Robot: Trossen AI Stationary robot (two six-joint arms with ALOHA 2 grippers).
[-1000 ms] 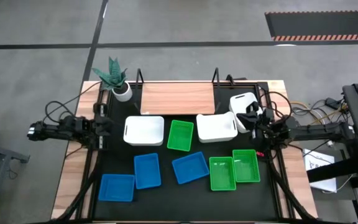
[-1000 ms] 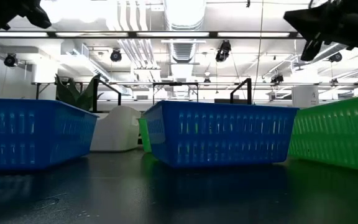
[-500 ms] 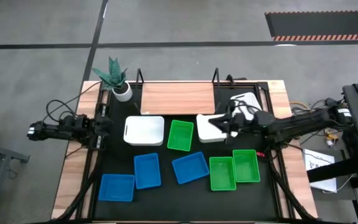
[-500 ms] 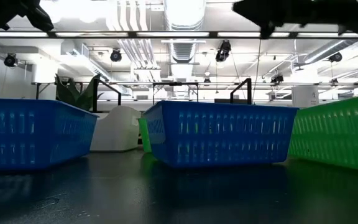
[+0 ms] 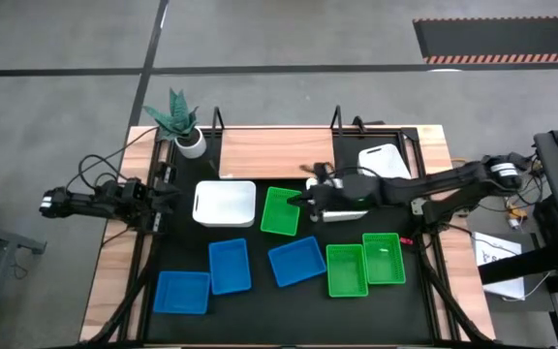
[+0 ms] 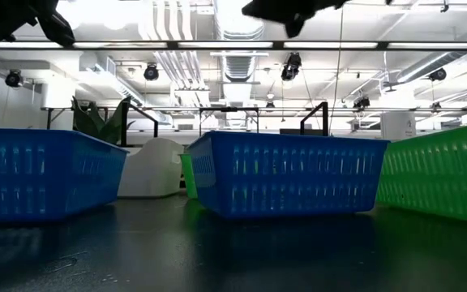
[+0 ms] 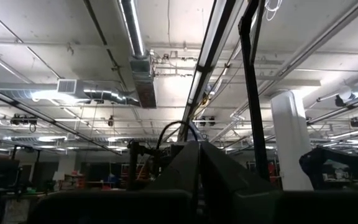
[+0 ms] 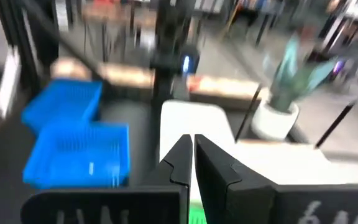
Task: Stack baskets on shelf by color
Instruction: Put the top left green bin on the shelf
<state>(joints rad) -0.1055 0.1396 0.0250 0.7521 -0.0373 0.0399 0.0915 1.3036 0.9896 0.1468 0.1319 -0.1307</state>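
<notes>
White basket [image 5: 342,206], mid-table, right of green basket [image 5: 280,211]: largely under right gripper [image 5: 310,193], fingers pressed together, pointing left. Left gripper [image 5: 168,191]: parked left edge, state indeterminate.

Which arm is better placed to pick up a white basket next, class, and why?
Probably the right. The right gripper is stretched out over the white basket beside the green basket; the left gripper waits at the table's left edge.
</notes>
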